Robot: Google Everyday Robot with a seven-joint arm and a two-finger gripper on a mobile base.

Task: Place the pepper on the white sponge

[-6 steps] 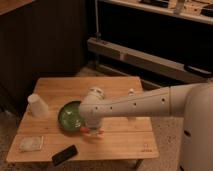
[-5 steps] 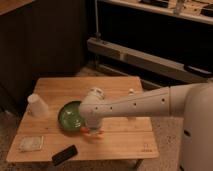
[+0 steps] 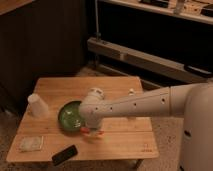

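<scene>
The pepper [image 3: 92,131] is a small orange-red piece held in my shut gripper, just right of the green bowl [image 3: 70,116]. My gripper [image 3: 91,127] reaches down from the white arm [image 3: 140,104] around the pepper and hides most of it. The white sponge [image 3: 31,143] lies flat near the table's front left corner, well left of the gripper.
An upturned white cup [image 3: 37,105] stands at the table's left edge. A black phone-like slab [image 3: 65,154] lies at the front edge. A small white object [image 3: 131,92] sits behind the arm. Dark shelving [image 3: 150,55] runs behind the table.
</scene>
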